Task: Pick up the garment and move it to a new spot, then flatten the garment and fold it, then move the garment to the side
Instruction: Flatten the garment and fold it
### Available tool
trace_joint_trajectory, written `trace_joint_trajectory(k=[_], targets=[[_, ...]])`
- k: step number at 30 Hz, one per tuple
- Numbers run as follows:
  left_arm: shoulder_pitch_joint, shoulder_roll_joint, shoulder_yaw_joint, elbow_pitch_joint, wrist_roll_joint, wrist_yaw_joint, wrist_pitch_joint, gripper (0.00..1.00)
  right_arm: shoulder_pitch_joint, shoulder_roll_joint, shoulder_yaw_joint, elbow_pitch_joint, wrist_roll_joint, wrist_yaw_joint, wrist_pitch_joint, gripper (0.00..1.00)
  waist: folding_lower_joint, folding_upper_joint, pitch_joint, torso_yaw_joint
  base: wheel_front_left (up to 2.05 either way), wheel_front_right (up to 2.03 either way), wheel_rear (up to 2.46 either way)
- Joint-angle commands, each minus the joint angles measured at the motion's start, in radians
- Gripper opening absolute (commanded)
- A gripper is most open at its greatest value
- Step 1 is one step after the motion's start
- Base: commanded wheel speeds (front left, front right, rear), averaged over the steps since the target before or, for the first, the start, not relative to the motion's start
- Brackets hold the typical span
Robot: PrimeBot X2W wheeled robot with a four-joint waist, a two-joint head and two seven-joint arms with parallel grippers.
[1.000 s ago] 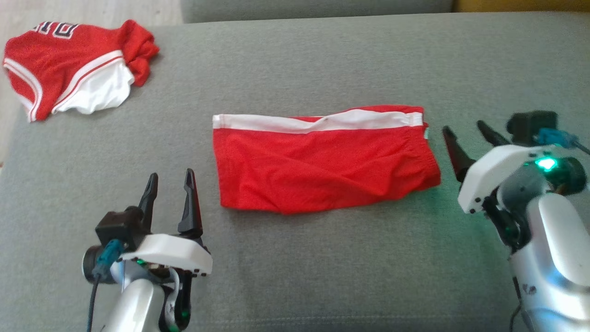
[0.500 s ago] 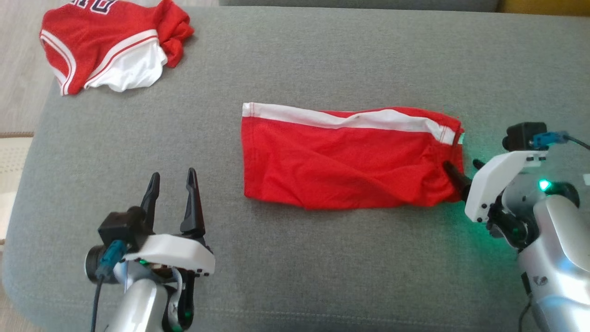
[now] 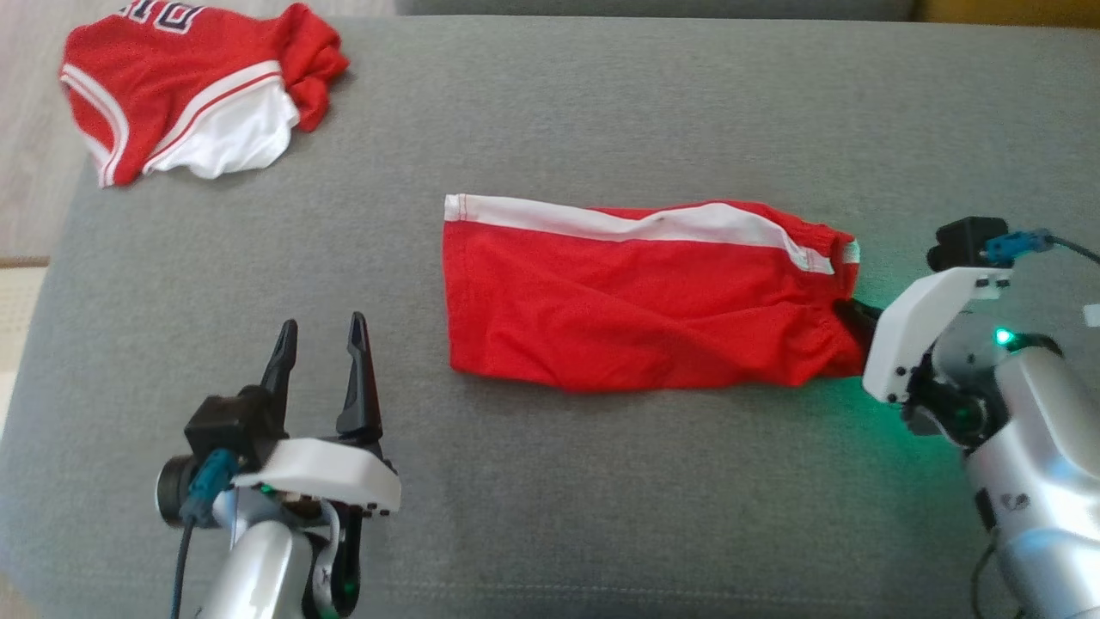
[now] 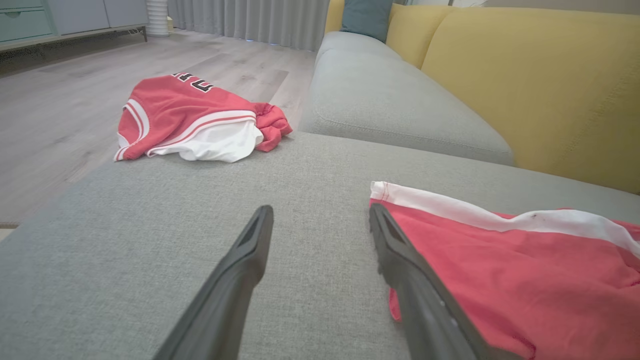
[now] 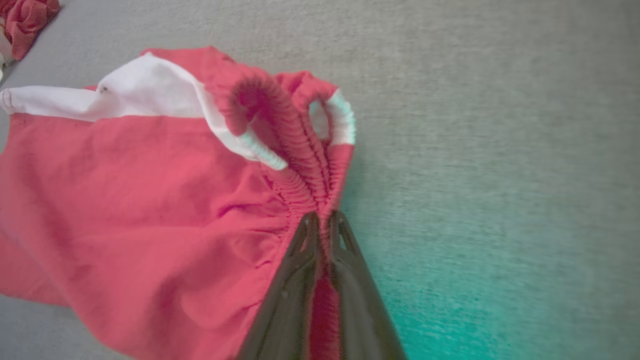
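The red shorts (image 3: 636, 297), soft fabric with a white side stripe, are lying as a rumpled rectangle in the middle of the grey woven sofa cushion (image 3: 601, 499). The right gripper (image 5: 324, 220) is pinching the gathered, ribbed elastic waistband at their right end, jaws pressed nearly together on it. The left gripper (image 3: 322, 331) is hovering over bare cushion left of the shorts, jaws spread wide and holding nothing. A crumpled red-and-white jersey (image 3: 172, 94) is sitting at the far left corner.

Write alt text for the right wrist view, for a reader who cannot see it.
The right gripper is shut on the gathered waistband of red shorts with a white stripe, lying on a grey sofa cushion.
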Motion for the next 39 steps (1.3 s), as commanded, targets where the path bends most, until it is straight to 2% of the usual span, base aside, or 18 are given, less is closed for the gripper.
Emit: trace_joint_trajectory(k=[1,10,13,16,17,20,29,39], targets=[[-0.003,0.004,0.043,-0.040,0.014,-0.002,-0.012,1.00,-0.035,-0.039,0.015,-0.021,0.008,-0.001,0.001,0.00,0.0000,-0.0001,-0.006,-0.016,0.00,0.00,0.00],[0.005,-0.001,0.036,-0.065,0.022,-0.009,-0.012,1.00,-0.034,-0.203,0.000,-0.082,0.042,-0.001,0.052,0.00,0.0000,-0.0001,-0.015,-0.081,0.00,0.00,0.00],[0.006,-0.002,0.035,-0.068,0.023,-0.008,-0.012,1.00,-0.023,-0.227,-0.006,-0.103,0.047,-0.001,0.067,0.00,0.0000,-0.0001,-0.014,-0.094,0.00,0.00,0.00],[0.006,-0.003,0.034,-0.069,0.023,-0.008,-0.012,1.00,0.002,-0.199,-0.025,-0.143,0.094,-0.001,0.091,0.00,0.0000,-0.0001,-0.010,-0.115,0.00,0.00,0.00],[0.003,-0.002,0.032,-0.067,0.023,-0.008,-0.012,1.00,0.012,-0.166,-0.029,-0.166,0.127,-0.001,0.098,0.00,0.0000,-0.0001,-0.009,-0.118,0.00,0.00,0.00],[-0.001,-0.002,0.031,-0.063,0.023,-0.009,-0.012,1.00,0.019,-0.131,-0.024,-0.194,0.159,-0.001,0.101,0.00,0.0000,-0.0001,-0.008,-0.117,0.00,0.00,0.00],[-0.010,0.000,0.026,-0.055,0.019,-0.009,-0.012,1.00,0.017,0.005,0.035,-0.326,0.280,-0.001,0.093,0.00,0.0000,-0.0001,-0.021,-0.049,0.00,0.00,0.00],[-0.015,-0.010,0.017,-0.051,0.010,-0.009,-0.012,1.00,-0.027,0.095,0.110,-0.289,0.270,-0.001,0.074,0.00,0.0000,-0.0001,-0.018,0.027,0.00,0.00,0.00]])
